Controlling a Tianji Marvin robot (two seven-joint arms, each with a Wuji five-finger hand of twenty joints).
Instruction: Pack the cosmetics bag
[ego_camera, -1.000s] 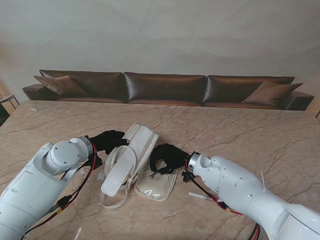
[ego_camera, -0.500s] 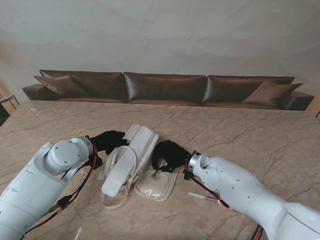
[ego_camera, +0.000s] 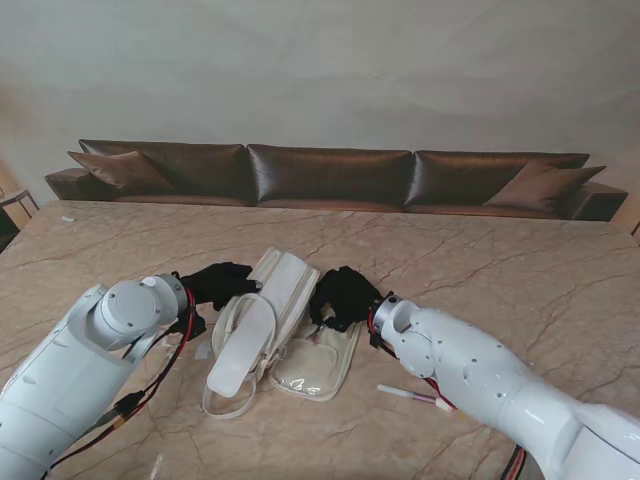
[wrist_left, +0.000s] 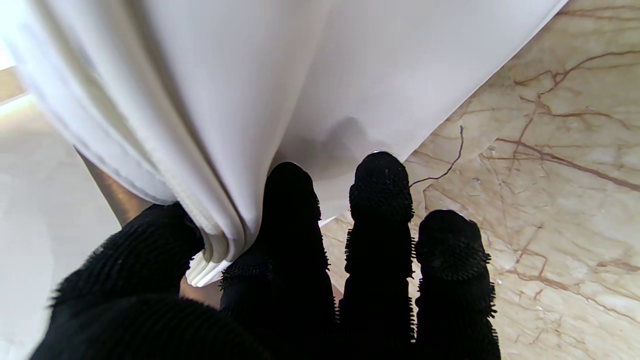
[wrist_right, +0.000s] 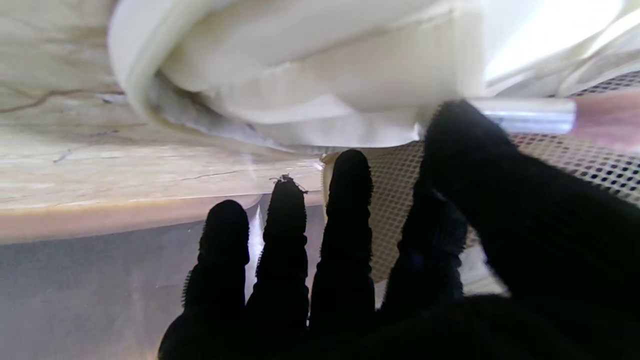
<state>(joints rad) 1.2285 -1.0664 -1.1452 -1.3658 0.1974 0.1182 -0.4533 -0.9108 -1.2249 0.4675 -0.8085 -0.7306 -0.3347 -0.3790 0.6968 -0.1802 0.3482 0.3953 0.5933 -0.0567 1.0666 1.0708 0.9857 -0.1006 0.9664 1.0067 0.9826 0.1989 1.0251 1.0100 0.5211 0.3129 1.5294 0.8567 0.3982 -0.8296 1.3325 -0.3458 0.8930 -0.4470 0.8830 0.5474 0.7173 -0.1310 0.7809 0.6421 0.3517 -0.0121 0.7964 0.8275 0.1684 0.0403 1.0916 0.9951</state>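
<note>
My left hand (ego_camera: 215, 281) pinches the white fabric cosmetics bag's (ego_camera: 262, 325) flap, bracing it open; my right hand (ego_camera: 343, 294) clasps a silver-pink makeup brush for insertion.

One white cosmetics bag (ego_camera: 268, 318) lies open on one marble table (ego_camera: 480, 260), with one clear pouch section (ego_camera: 318, 365) at its near side. One thin white stick with a pink tip (ego_camera: 408, 395) lies on the table near the right arm. Two black-gloved hands are in view, the left hand (ego_camera: 218, 282) and the right hand (ego_camera: 345, 295). Against the far wall stands one brown sofa (ego_camera: 330, 178) with three back cushions and two loose pillows, one at each end
</note>
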